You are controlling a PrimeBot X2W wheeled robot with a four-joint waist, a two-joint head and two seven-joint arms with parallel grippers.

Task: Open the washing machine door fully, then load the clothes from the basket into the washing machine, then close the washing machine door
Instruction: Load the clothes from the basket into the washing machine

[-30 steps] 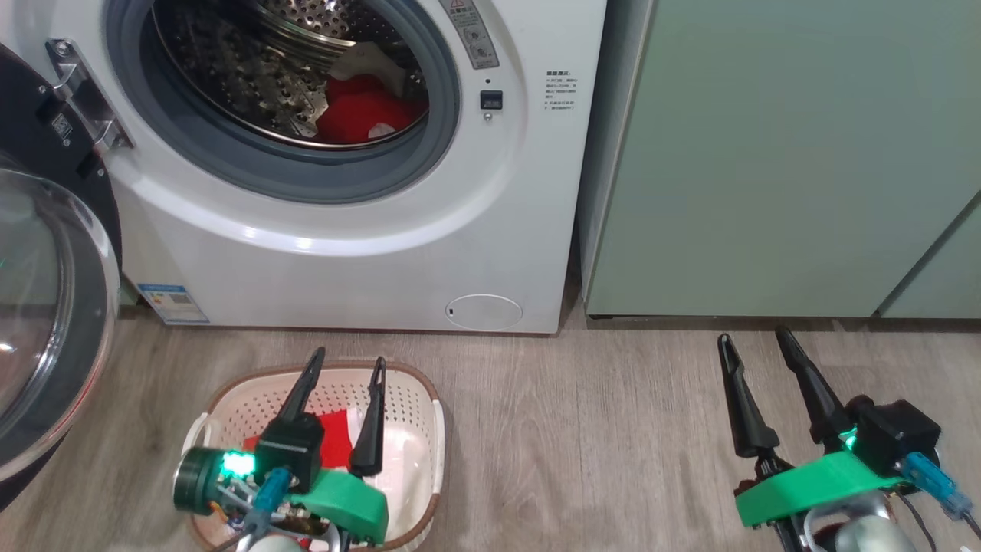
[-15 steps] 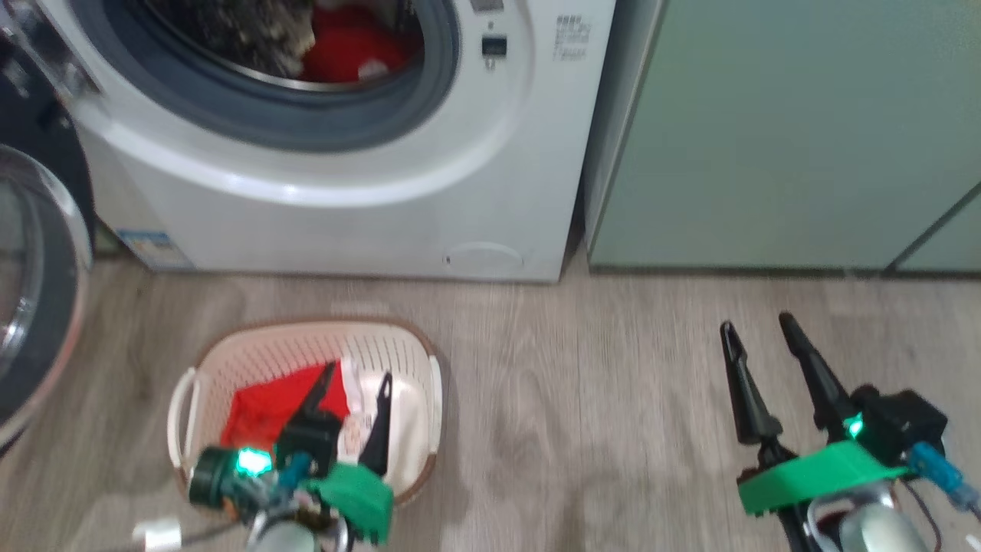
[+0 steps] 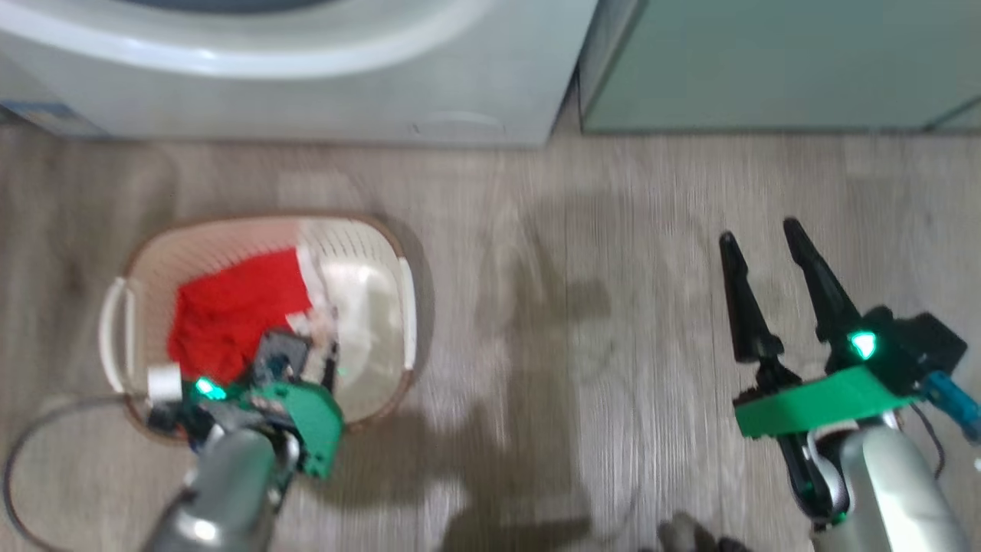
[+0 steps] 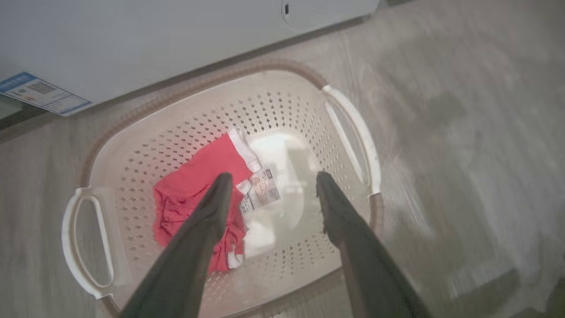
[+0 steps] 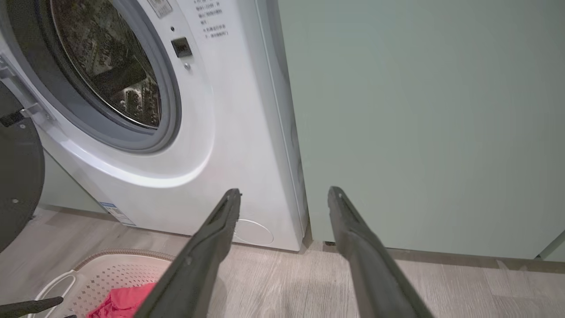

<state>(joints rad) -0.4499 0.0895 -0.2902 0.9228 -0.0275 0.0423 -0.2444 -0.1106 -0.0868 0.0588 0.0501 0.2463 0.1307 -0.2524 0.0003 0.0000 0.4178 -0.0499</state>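
- Left gripper [image 4: 271,182]: two long dark fingers spread wide, empty. The arm angles down into the cream-white perforated oval plastic basket [image 4: 265,67] with its brown rim. One finger is over the bright red and white fabric clothes [image 4: 185,198] on the basket bottom; contact cannot be told.
- Right gripper [image 3: 757,231]: fingers apart, empty, above the grey wood-look floor [image 3: 575,307], well apart from the basket. It points toward the white front-loading washing machine [image 5: 247,132].
- Large round black-rimmed washing machine door [image 5: 17,176]: swung open.

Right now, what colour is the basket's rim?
Brown rim on the cream basket; left wrist view shows it best.
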